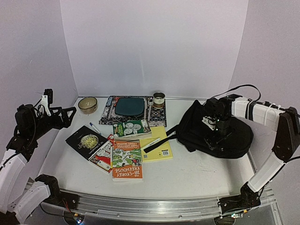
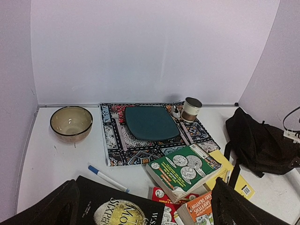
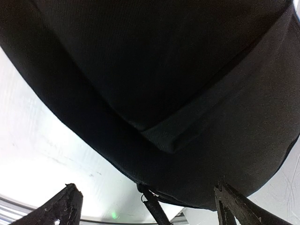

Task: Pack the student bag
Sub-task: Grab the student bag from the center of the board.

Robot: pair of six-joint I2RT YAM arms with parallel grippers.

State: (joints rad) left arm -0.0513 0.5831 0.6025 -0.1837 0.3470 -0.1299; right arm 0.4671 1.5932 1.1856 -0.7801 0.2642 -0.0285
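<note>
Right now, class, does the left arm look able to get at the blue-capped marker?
Probably yes: the left hand is open close by, and the marker lies uncovered beside the black book, nothing between them.

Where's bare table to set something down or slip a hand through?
Widest bare patch: the near strip of table in front of the yellow notepad and the student bag. Smaller one: the near left corner, in front of the black book. Crowded: from that book back to the patterned mat, with the marker between.

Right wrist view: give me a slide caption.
Open right pincer poised close over the black backpack, white table at the edges.
</note>
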